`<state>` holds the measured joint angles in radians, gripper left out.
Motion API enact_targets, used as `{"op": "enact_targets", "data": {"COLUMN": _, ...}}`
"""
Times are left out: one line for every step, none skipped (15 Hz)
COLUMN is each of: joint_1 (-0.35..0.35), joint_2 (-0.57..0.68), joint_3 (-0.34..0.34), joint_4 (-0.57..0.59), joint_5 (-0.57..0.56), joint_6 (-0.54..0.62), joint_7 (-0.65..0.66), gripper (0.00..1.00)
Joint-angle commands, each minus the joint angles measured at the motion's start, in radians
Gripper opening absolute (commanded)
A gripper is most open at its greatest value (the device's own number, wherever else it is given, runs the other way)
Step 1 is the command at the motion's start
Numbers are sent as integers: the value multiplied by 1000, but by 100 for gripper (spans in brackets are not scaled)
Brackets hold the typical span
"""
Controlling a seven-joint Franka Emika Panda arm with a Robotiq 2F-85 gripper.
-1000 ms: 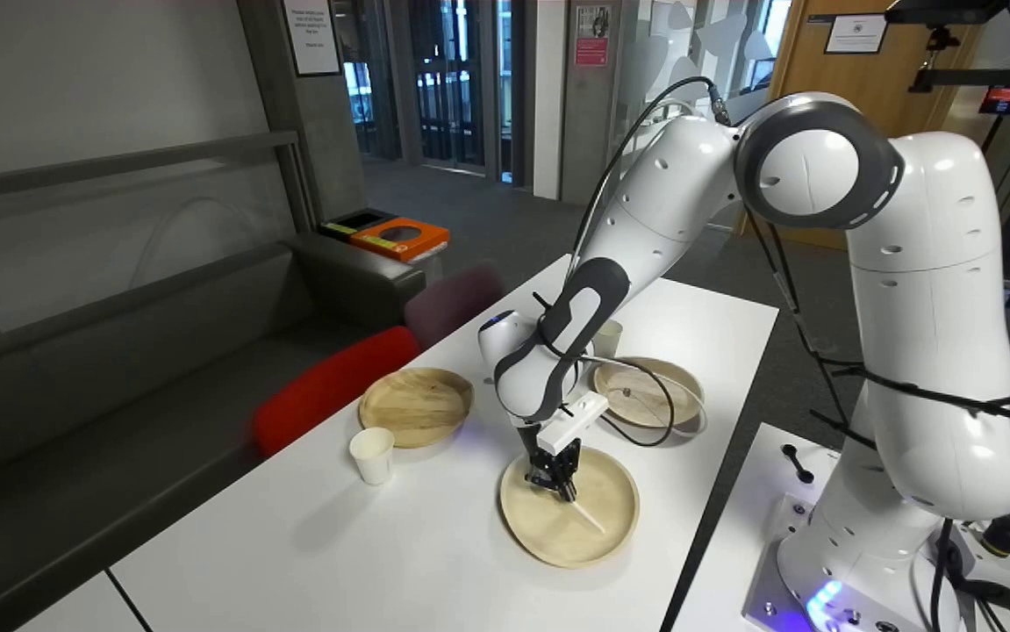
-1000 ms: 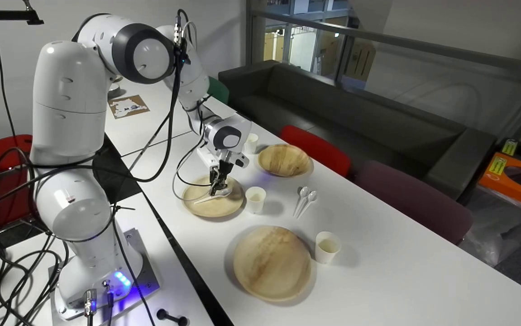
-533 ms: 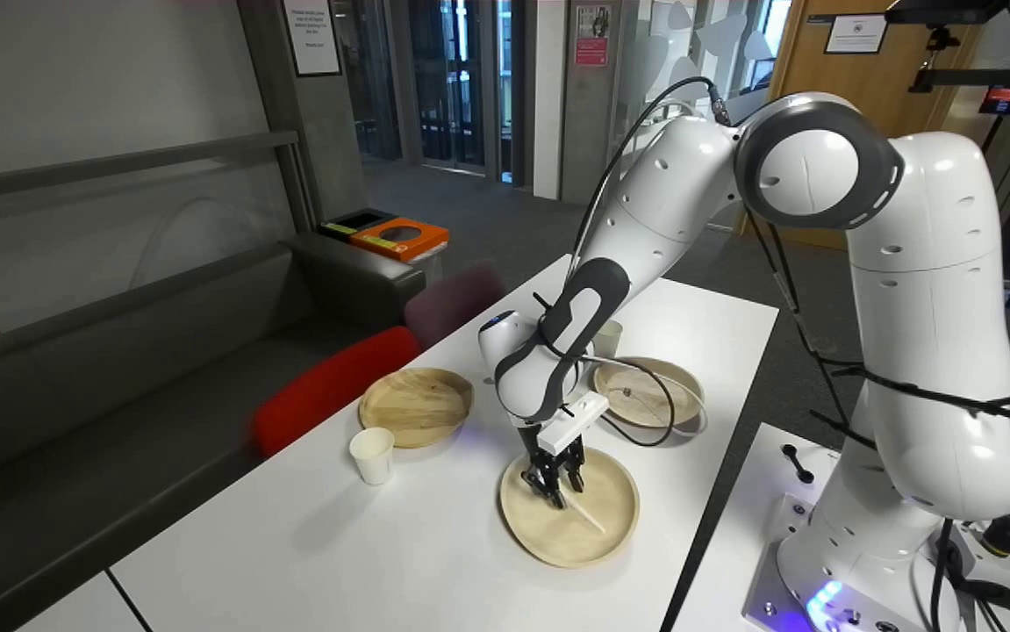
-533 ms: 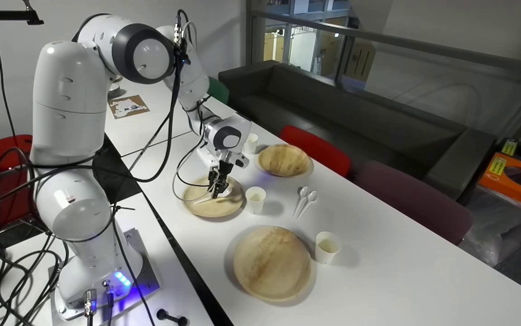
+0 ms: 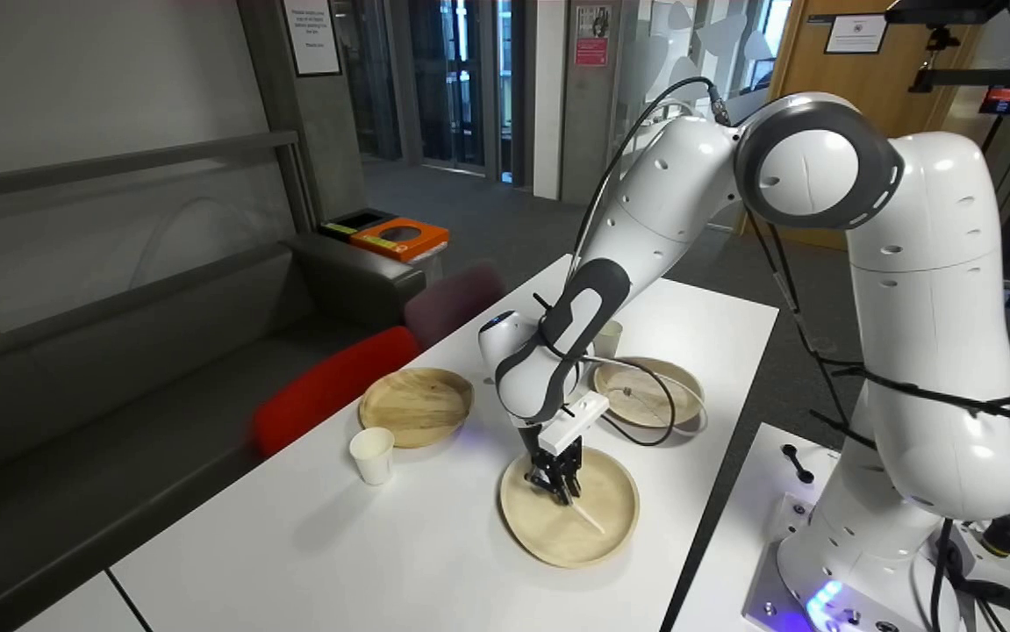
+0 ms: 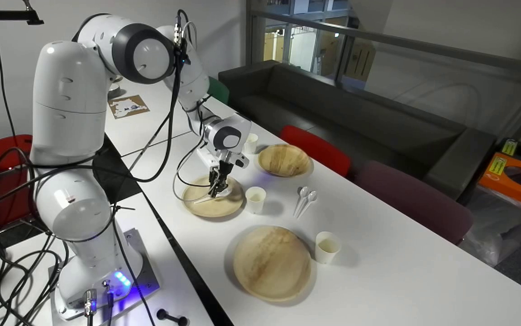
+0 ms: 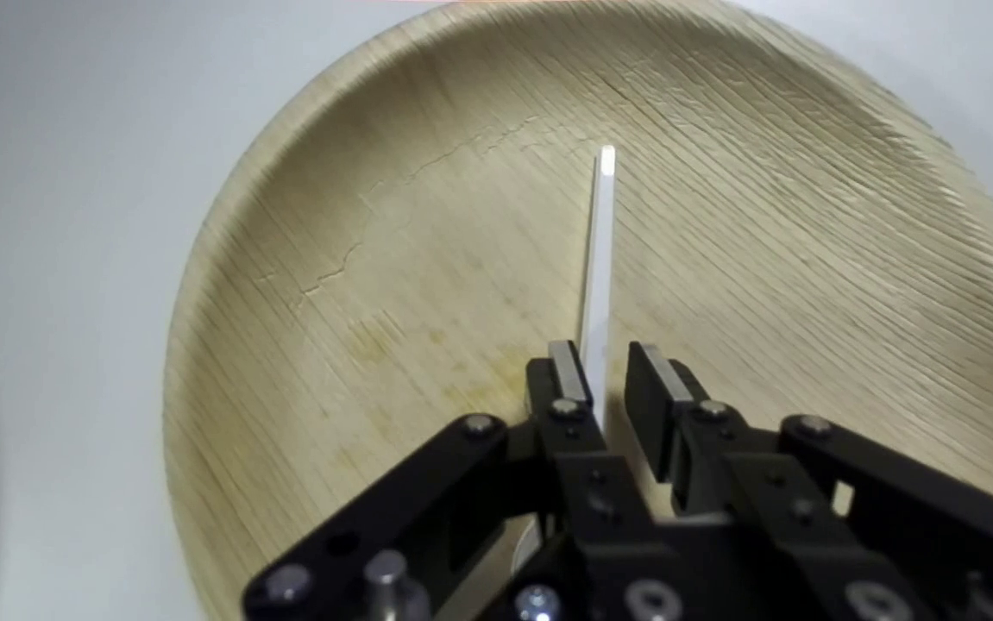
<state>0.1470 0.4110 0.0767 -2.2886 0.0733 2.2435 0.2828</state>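
Wooden plate [image 7: 358, 285] below the gripper [image 7: 614, 371]: round and shallow with a raised rim; it holds a white spoon [image 7: 599, 250], and its bare grain shows fine cracks and yellowish stains.
Spoon's place: lying in the bottom of that plate, handle end plain to see in the wrist view, bowl mostly hidden under the gripper.
Finger gap: spread a little — the handle runs between the two fingers, just beside the one on the left of the wrist view, with a gap to the other.
Cup near that plate: a pale cup [image 6: 255, 200], upright on the white table [image 6: 400, 258] in an exterior view.
Streaked plate [image 6: 272, 264]: well apart from the gripper, flat on the table, with a second cup [image 6: 327, 247] standing just beside its rim.
Far plate [image 6: 284, 160]: near the table's edge by the red chair [image 6: 317, 147], with a third cup [image 6: 250, 143] beside it — both exterior views show the pair.
Cup insides: small and shaded, so what they hold, if anything, I cannot tell.
Loose spoons [image 6: 304, 192]: white, side by side on the table, between the far plate and the streaked one.
Orange bin lid [image 6: 513, 196]: beyond the table, with a round opening, over a clear bag [image 6: 491, 233].
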Motion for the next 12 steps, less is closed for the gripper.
{"op": "enact_targets", "data": {"joint_1": 21, "joint_2": -11, "joint_3": -17, "joint_4": -17, "joint_5": -31, "joint_6": 27, "joint_7": 33, "gripper": 56}}
{"op": "enact_targets", "data": {"joint_1": 21, "joint_2": -10, "joint_3": -17, "joint_4": -16, "joint_5": -34, "joint_6": 26, "joint_7": 33, "gripper": 43}}
{"op": "enact_targets", "data": {"joint_1": 22, "joint_2": -10, "joint_3": -17, "joint_4": -16, "joint_5": -37, "joint_6": 27, "joint_7": 35, "gripper": 17}}
{"op": "enact_targets", "data": {"joint_1": 22, "joint_2": -10, "joint_3": -18, "joint_4": -15, "joint_5": -40, "joint_6": 27, "joint_7": 36, "gripper": 18}}
{"op": "enact_targets", "data": {"joint_1": 22, "joint_2": -9, "joint_3": -18, "joint_4": -15, "joint_5": -44, "joint_6": 26, "joint_7": 36, "gripper": 16}}
{"op": "enact_targets", "data": {"joint_1": 23, "joint_2": -9, "joint_3": -18, "joint_4": -15, "joint_5": -48, "joint_6": 26, "joint_7": 37, "gripper": 10}}
{"op": "enact_targets", "data": {"joint_1": 23, "joint_2": -9, "joint_3": -18, "joint_4": -16, "joint_5": -50, "joint_6": 26, "joint_7": 37, "gripper": 1}}
{"op": "enact_targets", "data": {"joint_1": 23, "joint_2": -10, "joint_3": -18, "joint_4": -17, "joint_5": -52, "joint_6": 27, "joint_7": 37, "gripper": 0}}
{"op": "enact_targets", "data": {"joint_1": 23, "joint_2": -10, "joint_3": -18, "joint_4": -18, "joint_5": -54, "joint_6": 27, "joint_7": 37, "gripper": 0}}
{"op": "enact_targets", "data": {"joint_1": 23, "joint_2": -11, "joint_3": -18, "joint_4": -19, "joint_5": -55, "joint_6": 27, "joint_7": 37, "gripper": 0}}
{"op": "enact_targets", "data": {"joint_1": 23, "joint_2": -11, "joint_3": -18, "joint_4": -19, "joint_5": -56, "joint_6": 28, "joint_7": 37, "gripper": 0}}
{"op": "enact_targets", "data": {"joint_1": 23, "joint_2": -11, "joint_3": -18, "joint_4": -19, "joint_5": -56, "joint_6": 28, "joint_7": 36, "gripper": 0}}
